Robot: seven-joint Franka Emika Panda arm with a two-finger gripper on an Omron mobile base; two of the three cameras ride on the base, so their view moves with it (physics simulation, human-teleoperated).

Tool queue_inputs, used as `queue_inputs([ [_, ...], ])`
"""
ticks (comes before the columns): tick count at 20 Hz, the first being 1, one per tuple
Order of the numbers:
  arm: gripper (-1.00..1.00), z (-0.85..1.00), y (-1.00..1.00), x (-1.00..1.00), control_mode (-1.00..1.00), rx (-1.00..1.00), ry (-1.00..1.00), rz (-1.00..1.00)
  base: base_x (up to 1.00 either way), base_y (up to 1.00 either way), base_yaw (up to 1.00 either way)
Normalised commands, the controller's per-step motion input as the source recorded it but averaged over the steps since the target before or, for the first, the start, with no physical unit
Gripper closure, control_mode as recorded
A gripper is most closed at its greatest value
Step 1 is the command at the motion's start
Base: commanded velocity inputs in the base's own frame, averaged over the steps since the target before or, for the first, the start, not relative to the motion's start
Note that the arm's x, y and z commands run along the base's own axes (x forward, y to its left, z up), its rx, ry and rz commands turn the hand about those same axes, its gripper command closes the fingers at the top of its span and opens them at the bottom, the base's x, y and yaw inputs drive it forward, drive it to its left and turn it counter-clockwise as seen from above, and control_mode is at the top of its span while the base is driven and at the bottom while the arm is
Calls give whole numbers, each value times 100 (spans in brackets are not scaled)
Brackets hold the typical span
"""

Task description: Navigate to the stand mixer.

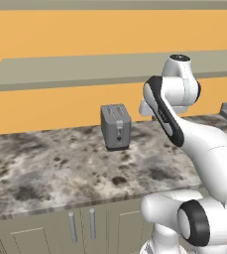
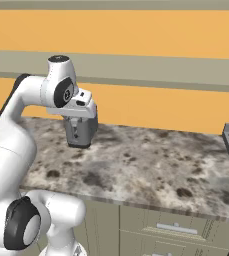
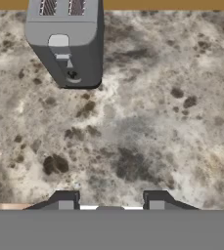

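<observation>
Open tool (image 3: 108, 202) hangs above counter (image 3: 147, 122); toaster (image 3: 67, 41) upright beyond.

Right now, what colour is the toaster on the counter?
Grey, with a dark lower front; the toaster shows best in the hand view.

No text, label, brand or number can be read anywhere — not even on the toaster (image 1: 116, 126).
</observation>
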Motion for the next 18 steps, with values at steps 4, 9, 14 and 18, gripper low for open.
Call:
queue_inputs([
  [4, -100, 0, 0, -25, -100, 0, 0, 0, 0, 0, 0],
  [9, -100, 0, 0, -92, -100, 0, -2, 0, 0, 0, 0],
  [14, -100, 0, 1, -84, -100, 0, -4, 0, 0, 0, 0],
  [18, -100, 21, 20, -16, -100, 0, 0, 0, 0, 0, 0],
])
